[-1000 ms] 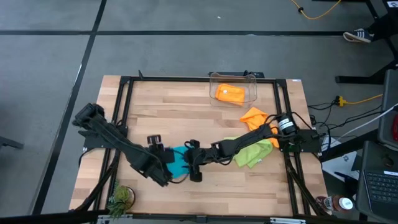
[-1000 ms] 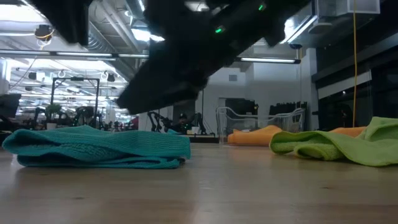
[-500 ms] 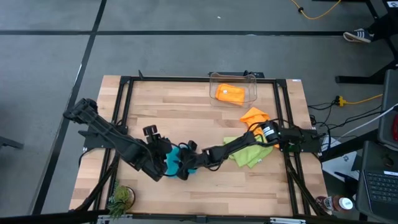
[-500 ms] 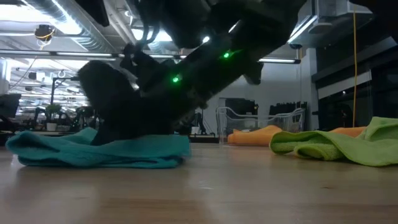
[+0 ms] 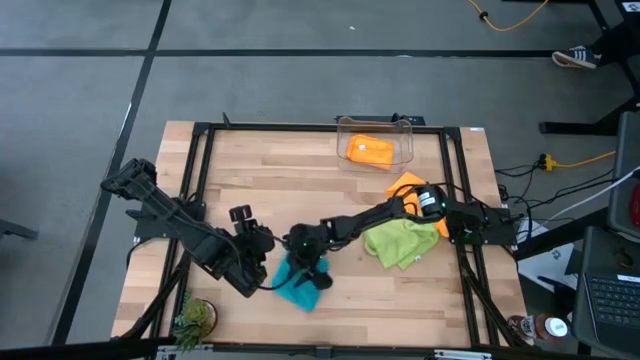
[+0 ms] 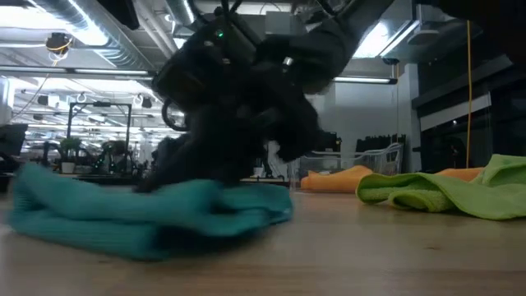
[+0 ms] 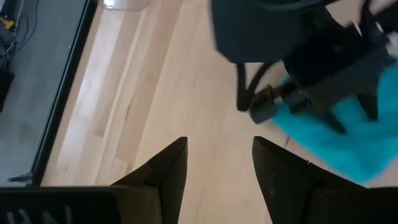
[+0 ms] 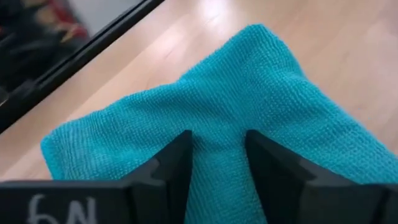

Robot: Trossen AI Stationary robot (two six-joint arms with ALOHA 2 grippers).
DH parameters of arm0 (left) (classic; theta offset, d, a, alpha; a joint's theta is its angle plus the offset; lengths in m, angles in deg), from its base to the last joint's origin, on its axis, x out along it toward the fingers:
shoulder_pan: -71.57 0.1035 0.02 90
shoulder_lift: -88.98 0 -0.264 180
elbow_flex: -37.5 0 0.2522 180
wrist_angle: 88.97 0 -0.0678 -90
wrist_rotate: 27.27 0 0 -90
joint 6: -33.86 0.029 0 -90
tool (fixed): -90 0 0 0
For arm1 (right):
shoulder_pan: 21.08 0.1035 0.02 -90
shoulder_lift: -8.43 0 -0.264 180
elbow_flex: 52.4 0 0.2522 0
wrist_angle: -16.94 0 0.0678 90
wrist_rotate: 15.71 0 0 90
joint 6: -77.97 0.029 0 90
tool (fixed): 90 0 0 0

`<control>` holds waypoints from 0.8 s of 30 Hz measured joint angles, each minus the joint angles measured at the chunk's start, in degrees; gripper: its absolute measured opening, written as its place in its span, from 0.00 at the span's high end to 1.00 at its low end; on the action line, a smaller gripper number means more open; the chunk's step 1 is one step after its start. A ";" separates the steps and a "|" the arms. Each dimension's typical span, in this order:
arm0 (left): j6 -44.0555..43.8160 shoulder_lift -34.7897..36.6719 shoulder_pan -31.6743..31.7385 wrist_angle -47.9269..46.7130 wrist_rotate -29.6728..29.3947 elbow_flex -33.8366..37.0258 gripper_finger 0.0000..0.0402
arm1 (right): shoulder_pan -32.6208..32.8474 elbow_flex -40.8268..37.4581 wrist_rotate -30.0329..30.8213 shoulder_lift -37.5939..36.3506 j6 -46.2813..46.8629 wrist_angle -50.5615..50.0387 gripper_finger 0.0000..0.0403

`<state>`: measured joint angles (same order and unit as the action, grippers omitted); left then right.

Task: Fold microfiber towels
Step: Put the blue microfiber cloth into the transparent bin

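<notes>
Two tools flank your teal towel [image 5: 297, 287], low centre on the bench [image 5: 300, 180]: right tool [image 5: 312, 272] rests on it, fingers parted astride cloth; left tool [image 5: 262, 262] stands parted just left

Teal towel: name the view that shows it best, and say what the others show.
The right wrist view: the teal towel fills it, weave visible, with the right gripper pressing on it. The high view shows a small patch beneath the arms, the low view a bunched side profile, the left wrist view one corner beyond the open left gripper.
</notes>
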<state>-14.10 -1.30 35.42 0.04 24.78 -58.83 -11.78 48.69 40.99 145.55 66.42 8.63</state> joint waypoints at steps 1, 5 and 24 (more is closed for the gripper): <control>0.00 0.00 -0.33 -0.01 0.01 0.00 0.57 | -0.40 0.33 -1.18 -0.33 -1.69 -3.34 0.61; -0.03 0.00 -1.34 -0.01 0.02 0.00 0.57 | -0.91 4.41 -1.24 -2.41 -4.03 -17.43 0.61; -3.08 -0.03 -4.95 0.93 -0.42 2.68 0.57 | 7.96 16.41 50.85 -5.41 36.83 -38.29 0.61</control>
<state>-17.19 -1.33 30.47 0.97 24.36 -56.14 -3.83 65.10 91.83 140.14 103.25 -29.66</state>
